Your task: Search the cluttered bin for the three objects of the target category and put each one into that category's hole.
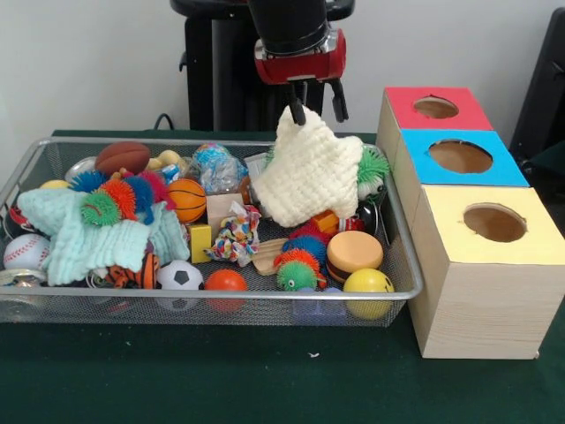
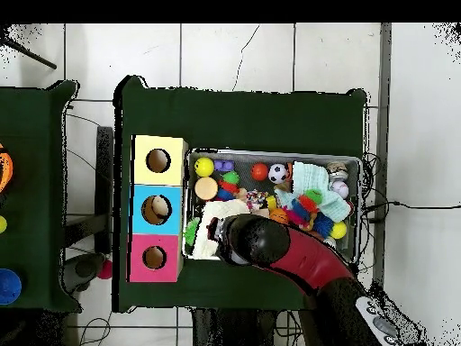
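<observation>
My gripper [image 1: 317, 111] hangs over the right half of the wire bin [image 1: 212, 297], open at the top edge of a cream knitted star-shaped cloth [image 1: 309, 172]. The cloth is loose from it, its lower points on the toys. In the overhead view the cloth [image 2: 214, 222] shows beside the arm [image 2: 270, 243], which hides the gripper. A second, mint-green knitted star [image 1: 88, 240] lies at the bin's left with spiky pom-pom toys on it. Beside the bin stands a row of wooden boxes with round holes: red [image 1: 435, 107], blue [image 1: 460, 156] and yellow [image 1: 494, 223].
The bin is packed with a brown football [image 1: 123, 156], a basketball [image 1: 186, 200], a soccer ball [image 1: 180, 276], a baseball [image 1: 26, 252], an orange ball [image 1: 226, 281], a yellow ball [image 1: 368, 283], a burger toy [image 1: 353, 252] and spiky toys [image 1: 297, 265]. Green cloth covers the table [image 1: 265, 371].
</observation>
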Controlling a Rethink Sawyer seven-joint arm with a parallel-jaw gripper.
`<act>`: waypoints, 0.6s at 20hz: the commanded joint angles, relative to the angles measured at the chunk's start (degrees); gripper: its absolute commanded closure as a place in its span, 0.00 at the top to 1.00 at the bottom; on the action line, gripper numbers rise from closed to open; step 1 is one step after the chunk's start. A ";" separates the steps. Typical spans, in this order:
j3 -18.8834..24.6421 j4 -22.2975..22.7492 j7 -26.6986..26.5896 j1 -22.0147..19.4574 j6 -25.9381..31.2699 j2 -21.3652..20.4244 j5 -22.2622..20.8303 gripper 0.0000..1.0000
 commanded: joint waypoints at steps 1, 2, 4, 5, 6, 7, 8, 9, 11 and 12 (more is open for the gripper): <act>3.54 -1.46 0.97 -0.35 -1.26 0.37 -3.79 1.00; 2.59 -2.95 0.23 0.31 -1.84 0.27 -5.58 1.00; 1.19 -5.88 -1.18 1.30 -1.02 0.64 -8.61 1.00; 0.73 -7.07 -1.68 1.65 -1.14 0.81 -10.13 1.00; 0.64 -7.99 -1.94 1.71 -1.65 0.98 -11.36 1.00; 0.58 -8.93 -2.14 1.78 -2.12 1.08 -12.63 1.00; 0.35 -10.01 -2.32 1.98 -2.19 1.30 -14.07 1.00; 0.10 -10.92 -2.10 2.19 -2.04 1.56 -15.15 1.00; 0.10 -11.87 -1.52 2.17 -2.00 2.01 -16.76 1.00; 0.31 -12.24 -1.33 2.05 -2.10 2.16 -17.44 1.00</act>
